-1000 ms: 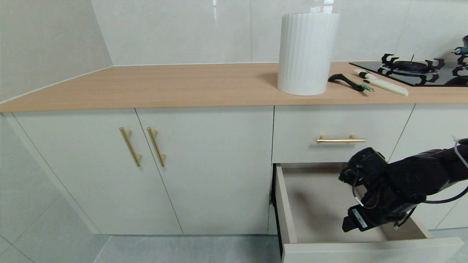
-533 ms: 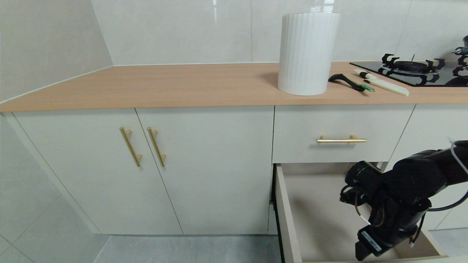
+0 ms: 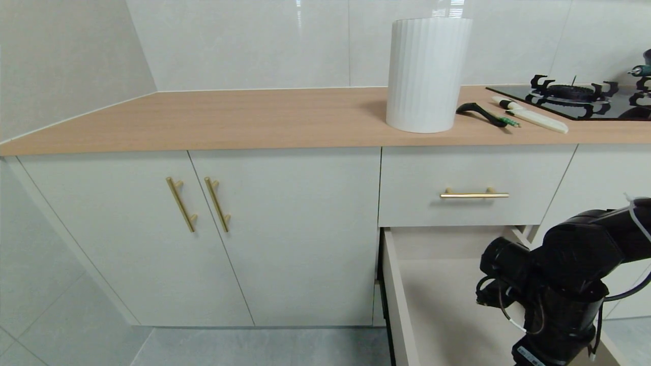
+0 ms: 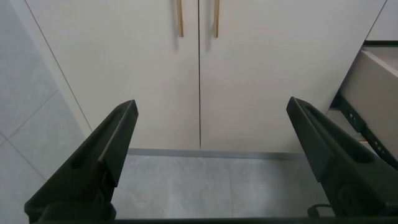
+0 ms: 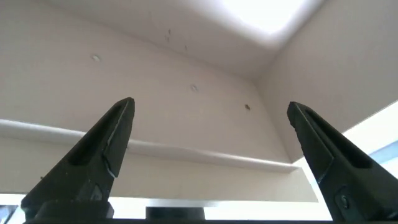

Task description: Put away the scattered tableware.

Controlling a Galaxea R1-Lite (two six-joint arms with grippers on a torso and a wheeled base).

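Both the left gripper (image 4: 208,115) and right gripper (image 5: 208,112) gape empty; the lower drawer (image 3: 397,305) has slid farther out, probably ready for the countertop utensils (image 3: 534,118).

on the counter (image 3: 254,117), peeler (image 3: 480,112) and knife (image 3: 534,117) lie between canister (image 3: 427,76) and stove (image 3: 569,94), above the open drawer (image 3: 395,290).

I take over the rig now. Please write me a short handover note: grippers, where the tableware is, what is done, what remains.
Left gripper: open, empty, low before the cabinet doors.
Right gripper: open, empty, over the lower drawer.
Tableware: black-handled utensil and long white utensil lie on the countertop, beside the hob.
Done: lower drawer open. Left: both pieces into it.
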